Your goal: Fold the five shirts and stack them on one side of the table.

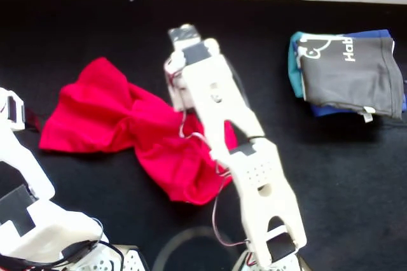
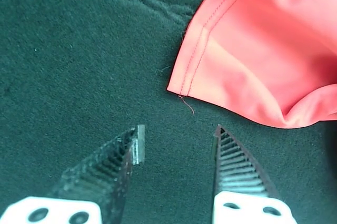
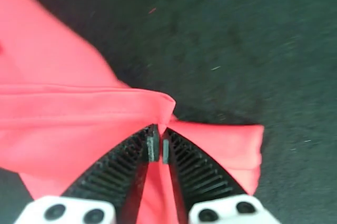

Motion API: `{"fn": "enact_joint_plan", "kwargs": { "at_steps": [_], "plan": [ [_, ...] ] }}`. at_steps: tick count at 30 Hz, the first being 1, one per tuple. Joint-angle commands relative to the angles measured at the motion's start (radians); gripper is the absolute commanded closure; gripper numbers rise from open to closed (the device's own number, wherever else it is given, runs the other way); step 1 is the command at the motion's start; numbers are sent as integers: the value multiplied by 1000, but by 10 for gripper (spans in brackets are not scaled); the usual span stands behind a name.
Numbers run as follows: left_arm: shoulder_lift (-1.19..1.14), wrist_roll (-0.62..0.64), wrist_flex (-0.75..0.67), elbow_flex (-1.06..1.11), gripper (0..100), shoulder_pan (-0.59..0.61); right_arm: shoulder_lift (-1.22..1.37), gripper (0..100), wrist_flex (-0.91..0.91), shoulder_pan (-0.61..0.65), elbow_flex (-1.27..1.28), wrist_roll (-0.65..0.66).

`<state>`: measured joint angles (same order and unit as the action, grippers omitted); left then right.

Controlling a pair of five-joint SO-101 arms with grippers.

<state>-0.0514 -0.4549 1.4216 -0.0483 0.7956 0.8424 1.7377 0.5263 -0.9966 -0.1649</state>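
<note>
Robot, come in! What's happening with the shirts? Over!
Left gripper open by red shirt hem. Right gripper shut on red shirt. Folded stack off to one side.

Bright, even light, soft faint shadows

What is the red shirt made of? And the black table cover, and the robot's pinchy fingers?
Red shirt: looks like thin, smooth cloth, matte; it crumples softly and has a stitched hem.
Table cover: probably fuzzy black fabric, maybe felt; it shows creases and lint.
Fingers of the left gripper: seem hard black plastic, moulded with ridges.
</note>
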Motion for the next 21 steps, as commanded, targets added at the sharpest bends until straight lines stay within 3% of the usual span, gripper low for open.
{"fn": "enact_joint_plan", "kwargs": {
  "at_steps": [1, 5, 12, 21],
  "plan": [
    [2, -6, -11, 8, 784, 1, -15, 993, 24, -76, -134, 23],
    [2, -6, -63, 76, 784, -1, -59, 993, 25, -140, -252, 124],
    [2, -5, -143, 188, 784, -24, -318, 993, 28, -199, -174, 193],
    [2, 0, -103, 228, 780, -202, -573, 992, 24, -412, 27, 371]
  ]
}}
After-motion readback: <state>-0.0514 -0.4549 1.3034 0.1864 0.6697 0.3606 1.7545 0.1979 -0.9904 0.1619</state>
